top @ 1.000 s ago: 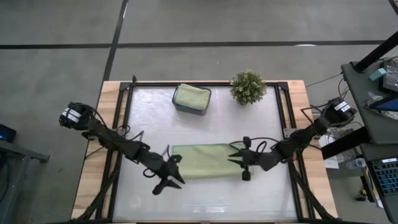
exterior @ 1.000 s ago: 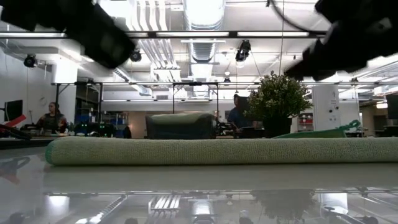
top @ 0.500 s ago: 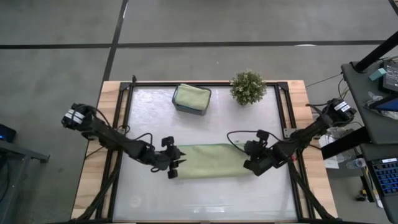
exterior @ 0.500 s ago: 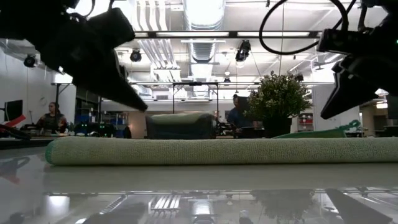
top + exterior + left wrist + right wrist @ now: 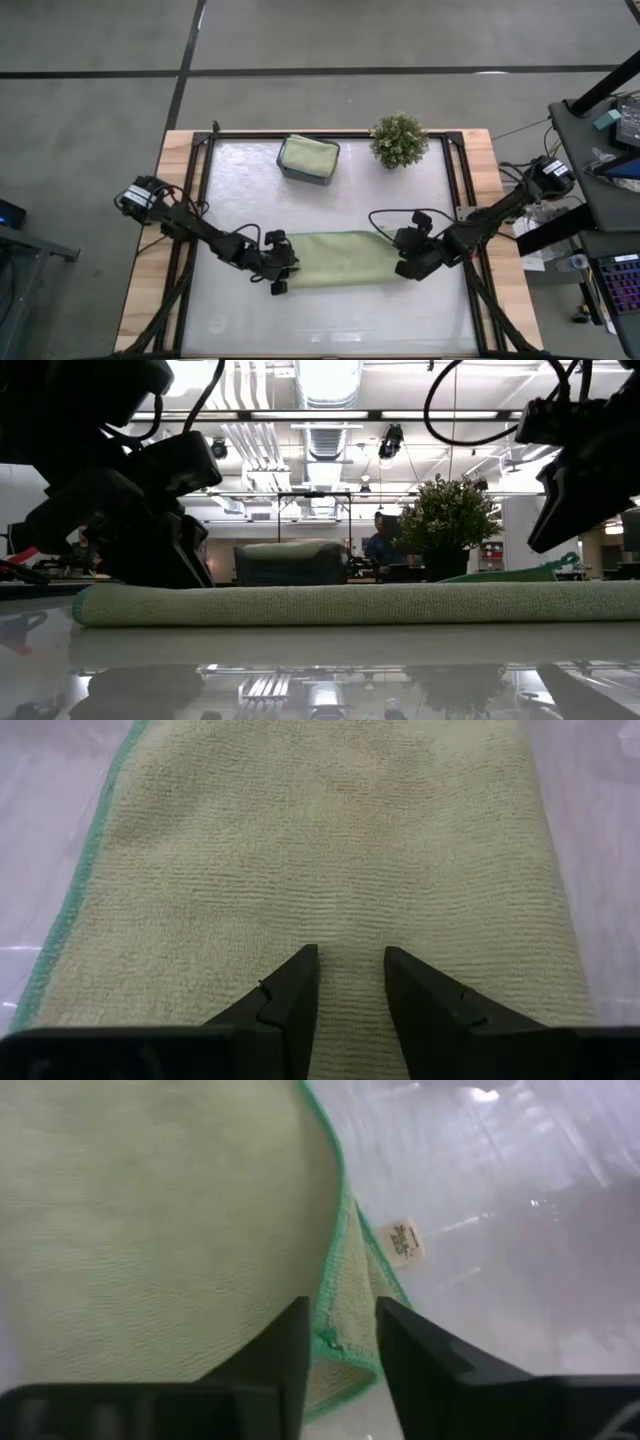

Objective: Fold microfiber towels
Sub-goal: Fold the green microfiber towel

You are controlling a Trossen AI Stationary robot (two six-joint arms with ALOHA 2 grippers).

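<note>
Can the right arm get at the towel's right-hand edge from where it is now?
Probably yes. The right gripper already sits over that edge of the green towel, its fingers apart with the towel's hem between them, and nothing else lies between.

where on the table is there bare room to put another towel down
Bare: the strip between the green towel and the table's near edge, and the middle band between that towel and the tray and plant. Crowded: the towel's two ends, with the left pincer and right pincer.
</note>
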